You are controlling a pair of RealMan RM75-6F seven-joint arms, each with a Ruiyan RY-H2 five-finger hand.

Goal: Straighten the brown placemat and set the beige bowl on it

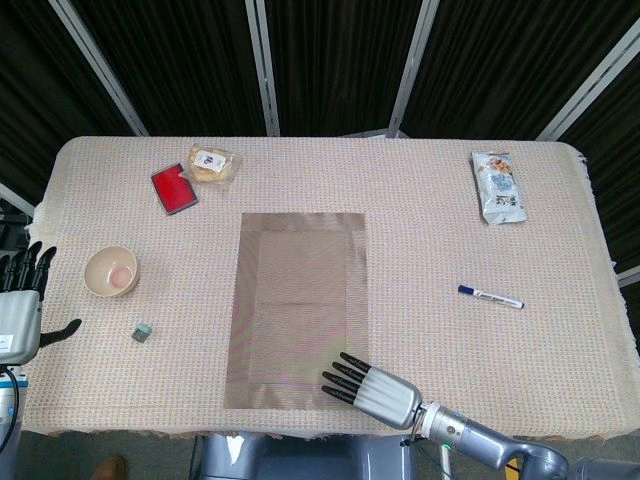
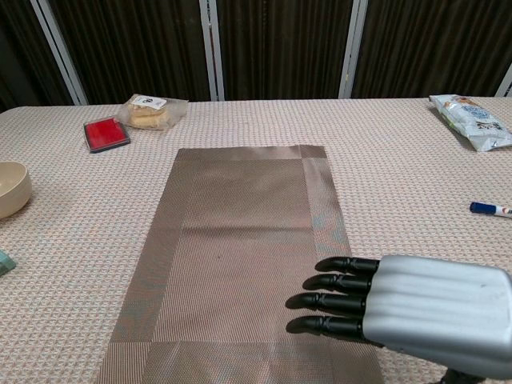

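Observation:
The brown placemat lies lengthwise in the middle of the table. My right hand is flat and open over the mat's near right corner, its dark fingers stretched out to the left. The beige bowl stands upright on the cloth at the far left, apart from the mat. My left hand hovers open at the table's left edge, just left of the bowl, holding nothing.
A red pad and a wrapped snack lie at the back left. A small grey cube sits near the bowl. A blue marker and a snack packet lie on the right side.

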